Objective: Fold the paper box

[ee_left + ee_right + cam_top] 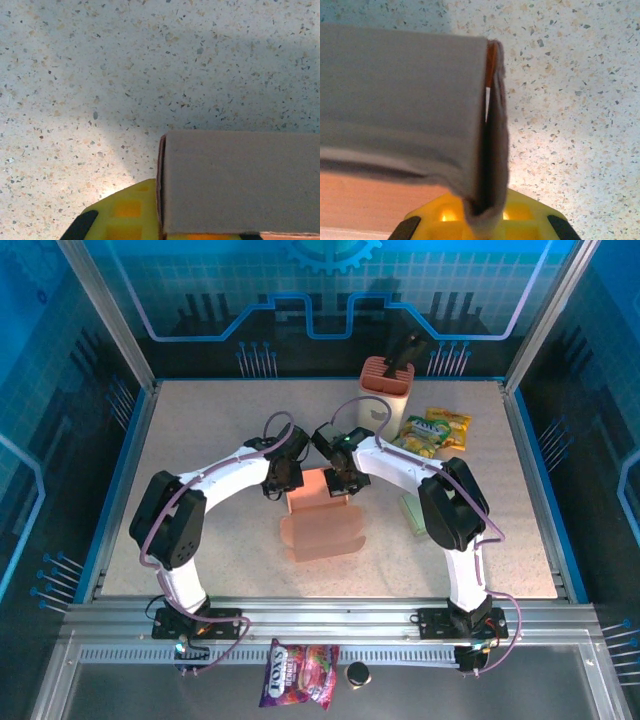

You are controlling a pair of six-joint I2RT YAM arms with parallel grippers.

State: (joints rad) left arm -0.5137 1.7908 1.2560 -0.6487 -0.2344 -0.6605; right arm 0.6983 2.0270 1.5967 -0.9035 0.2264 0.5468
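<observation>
At the left, the left hand (283,487) is closed tight on the left end of the box (322,535), which sits near the middle of the surface (190,430). The left wrist view shows a yellow finger (125,214) against the edge of a grey card panel (240,185) standing up off the speckled top. The step in hand looks like raising and creasing this back panel, while the flat front part with its rounded flaps lies toward the arms. Nothing pins that flat part, so the fold is likely to go best if both hands turn the panel about its crease rather than drag it, or the whole box may slide. The two ends should rise at the same rate. If one hand leads, the panel will probably twist and the crease run crooked. Neither hand should pull outward, since thin card can tear at the corner. On the other end, the right hand (341,483) is clamped on the box too. In its wrist view the card looks doubled, two layers with a narrow gap running down between the yellow fingers (525,220), so the pinch needs to hold both layers together. Further right, a holder (387,390), some snack packets (432,430) and a green pad (412,510) lie apart from the box. The pad is close to the right arm, so that arm should swing with care.
</observation>
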